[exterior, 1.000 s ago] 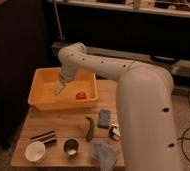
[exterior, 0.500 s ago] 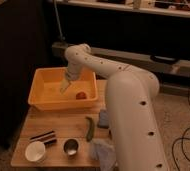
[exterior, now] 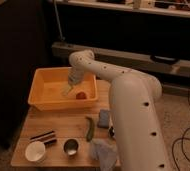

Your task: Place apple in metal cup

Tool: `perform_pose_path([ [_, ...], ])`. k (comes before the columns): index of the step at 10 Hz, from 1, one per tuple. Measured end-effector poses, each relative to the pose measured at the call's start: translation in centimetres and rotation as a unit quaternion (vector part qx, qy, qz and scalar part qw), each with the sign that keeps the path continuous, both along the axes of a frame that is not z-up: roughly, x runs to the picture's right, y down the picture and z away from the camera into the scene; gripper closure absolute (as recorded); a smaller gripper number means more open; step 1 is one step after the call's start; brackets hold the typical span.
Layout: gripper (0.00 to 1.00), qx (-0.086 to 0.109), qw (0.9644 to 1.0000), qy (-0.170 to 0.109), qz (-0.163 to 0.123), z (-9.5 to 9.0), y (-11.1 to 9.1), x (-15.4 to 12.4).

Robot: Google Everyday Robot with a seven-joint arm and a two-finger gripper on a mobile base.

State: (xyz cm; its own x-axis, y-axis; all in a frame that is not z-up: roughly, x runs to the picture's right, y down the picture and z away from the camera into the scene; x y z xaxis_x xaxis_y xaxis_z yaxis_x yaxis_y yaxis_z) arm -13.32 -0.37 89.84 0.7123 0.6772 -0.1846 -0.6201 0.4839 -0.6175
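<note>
Arm (exterior: pixel 130 100) has shifted; spread fingers (exterior: pixel 67 90) hang just beside apple (exterior: pixel 81 95) in bin (exterior: pixel 37 76).

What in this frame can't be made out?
- Camera view, gripper inside the orange bin beside the apple: too small to tell whether they touch.
- Camera view, table: right side hidden by the arm, itself cut off at the bottom edge.
</note>
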Motion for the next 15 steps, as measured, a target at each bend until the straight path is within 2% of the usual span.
perform_pose_path([
  [3,0.2,0.002,1.0,0.001,-0.003,0.1,0.4,0.4],
  [6,0.2,0.001,0.9997,0.009,-0.021,0.4,1.4,-0.1],
  [15,0.2,-0.027,0.9959,0.058,-0.063,2.1,5.2,1.5],
])
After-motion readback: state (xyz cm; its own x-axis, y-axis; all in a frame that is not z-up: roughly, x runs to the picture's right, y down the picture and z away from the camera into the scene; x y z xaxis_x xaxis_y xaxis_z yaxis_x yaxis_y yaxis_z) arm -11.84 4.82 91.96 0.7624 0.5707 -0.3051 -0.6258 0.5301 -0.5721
